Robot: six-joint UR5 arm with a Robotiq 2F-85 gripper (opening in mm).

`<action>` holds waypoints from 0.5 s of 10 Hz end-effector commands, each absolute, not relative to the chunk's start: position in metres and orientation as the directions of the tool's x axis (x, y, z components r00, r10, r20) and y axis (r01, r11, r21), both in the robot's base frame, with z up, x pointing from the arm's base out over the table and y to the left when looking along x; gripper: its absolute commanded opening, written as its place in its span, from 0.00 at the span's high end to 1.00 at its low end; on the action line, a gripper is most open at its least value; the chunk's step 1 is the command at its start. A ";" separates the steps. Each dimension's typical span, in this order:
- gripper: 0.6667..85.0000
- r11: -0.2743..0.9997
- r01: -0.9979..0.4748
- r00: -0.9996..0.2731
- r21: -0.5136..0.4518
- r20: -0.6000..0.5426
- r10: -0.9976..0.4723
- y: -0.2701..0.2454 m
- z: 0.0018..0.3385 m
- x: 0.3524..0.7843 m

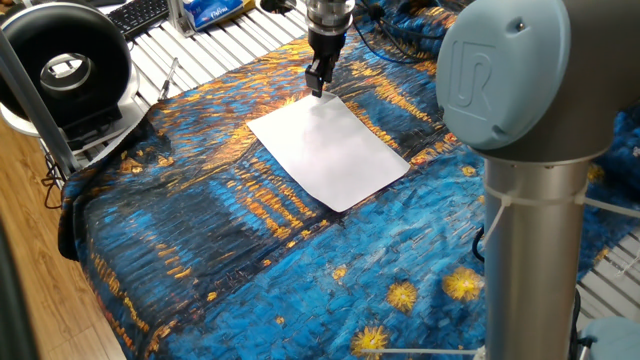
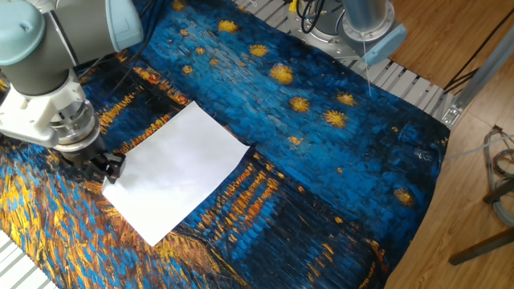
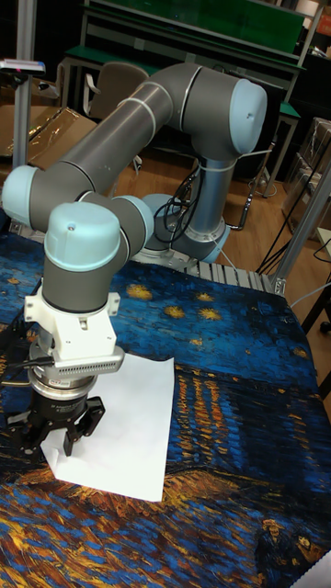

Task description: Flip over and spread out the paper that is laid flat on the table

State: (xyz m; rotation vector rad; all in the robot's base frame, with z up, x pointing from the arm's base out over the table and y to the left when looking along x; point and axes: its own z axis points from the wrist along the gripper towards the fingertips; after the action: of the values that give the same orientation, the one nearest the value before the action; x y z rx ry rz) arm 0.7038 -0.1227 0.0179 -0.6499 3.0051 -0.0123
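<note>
Your UR5 arm (image 3: 138,138), grey tubes with pale blue caps

You see black cables beside its base, a white wrist block above the black-fingered gripper (image 3: 61,443).

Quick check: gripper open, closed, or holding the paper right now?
Gripper: fingers apart, so open, at a corner of the paper; not holding it, and the sheet lies flat on the table.

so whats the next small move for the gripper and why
Probably lower a little and close on the thin white rectangular paper sheet: the two-finger gripper hangs at its corner with jaws apart, and the sheet lies flat on the blue painterly cloth, unflipped.
</note>
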 end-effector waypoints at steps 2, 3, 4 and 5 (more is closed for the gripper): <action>0.44 0.913 -0.408 -0.910 -0.021 -0.067 -0.409 -0.125 0.016 0.701; 0.45 0.913 -0.408 -0.910 -0.025 -0.063 -0.409 -0.127 0.016 0.701; 0.45 0.912 -0.408 -0.910 -0.028 -0.062 -0.409 -0.128 0.016 0.701; 0.46 0.912 -0.408 -0.910 -0.027 -0.061 -0.409 -0.128 0.016 0.700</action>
State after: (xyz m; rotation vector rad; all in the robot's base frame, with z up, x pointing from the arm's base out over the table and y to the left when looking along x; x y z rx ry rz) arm 0.7006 -0.1270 0.0154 -0.6543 3.0081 -0.0277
